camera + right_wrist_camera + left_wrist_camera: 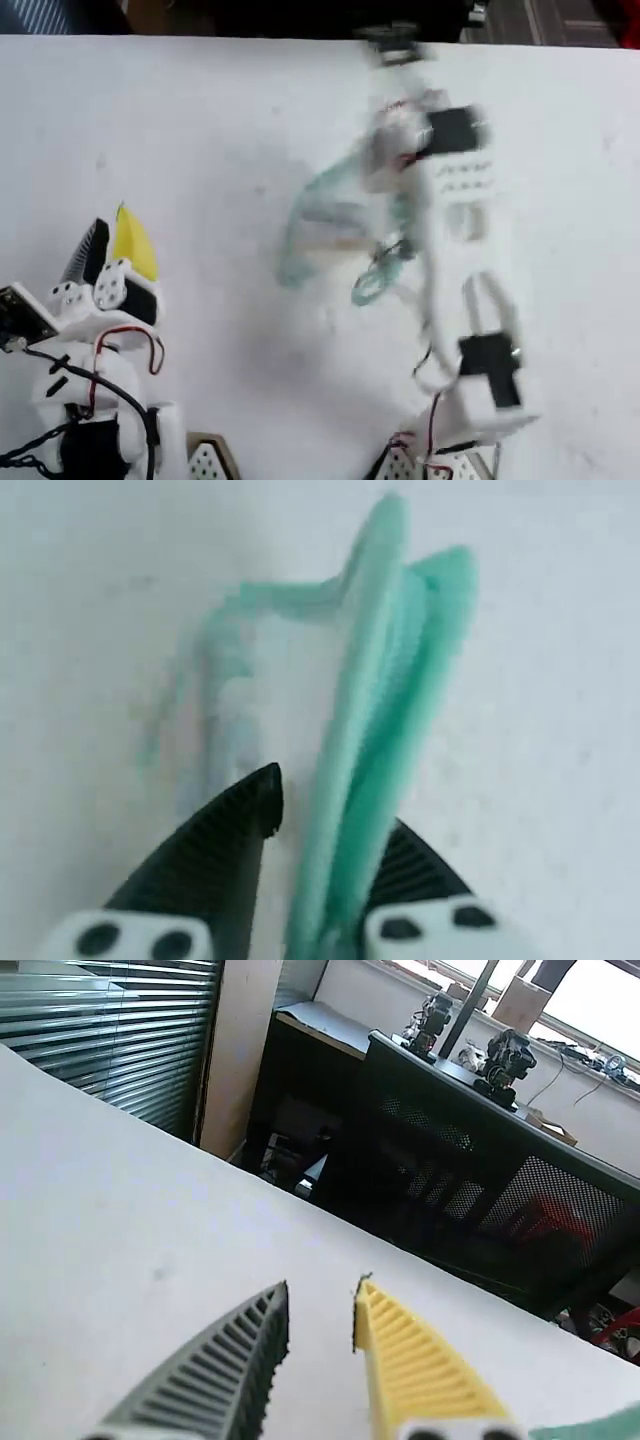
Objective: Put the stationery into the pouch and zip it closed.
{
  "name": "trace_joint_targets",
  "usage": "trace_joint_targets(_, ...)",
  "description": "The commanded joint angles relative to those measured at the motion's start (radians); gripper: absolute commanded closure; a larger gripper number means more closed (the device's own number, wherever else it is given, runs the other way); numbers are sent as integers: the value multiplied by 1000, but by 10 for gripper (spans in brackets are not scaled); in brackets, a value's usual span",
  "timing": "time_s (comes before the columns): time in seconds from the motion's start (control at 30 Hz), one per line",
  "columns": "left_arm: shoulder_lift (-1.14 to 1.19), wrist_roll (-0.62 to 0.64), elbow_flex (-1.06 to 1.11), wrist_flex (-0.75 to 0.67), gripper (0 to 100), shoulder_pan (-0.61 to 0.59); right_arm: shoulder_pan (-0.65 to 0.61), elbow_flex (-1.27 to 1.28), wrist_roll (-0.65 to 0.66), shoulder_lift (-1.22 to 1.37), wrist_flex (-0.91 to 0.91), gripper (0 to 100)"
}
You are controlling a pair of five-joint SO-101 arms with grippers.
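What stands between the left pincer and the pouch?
Nothing visible does. In the high view, bare table lies between the left pincer and the pouch. The right pincer grips the pouch's edge on the far side, out of that path.

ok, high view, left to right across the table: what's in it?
left gripper, fingers grey and yellow → teal pouch mid-table → right arm, white, lying over the pouch's right side.
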Motion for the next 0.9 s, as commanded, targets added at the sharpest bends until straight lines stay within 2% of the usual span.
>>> trace_joint_targets(0.0,2,8,-17,-8,868,38,116,6,80,200,-33,980)
trace_joint_targets(0.13,2,6,2,-14,868,62,166,6,178,335,-85,980)
trace_joint_targets(0.27,2,6,3,-14,868,81,134,6,241,403,-93,965)
trace_joint_targets(0.33,2,6,3,-14,868,81,90,8,238,415,-90,898)
trace_joint_targets(0.5,2,6,3,-12,868,81,-62,12,206,417,-58,631)
trace_joint_targets(0.67,2,6,3,-11,868,81,-134,6,170,404,-47,675)
trace_joint_targets(0.87,2,6,3,-11,868,81,-42,6,170,312,-47,687)
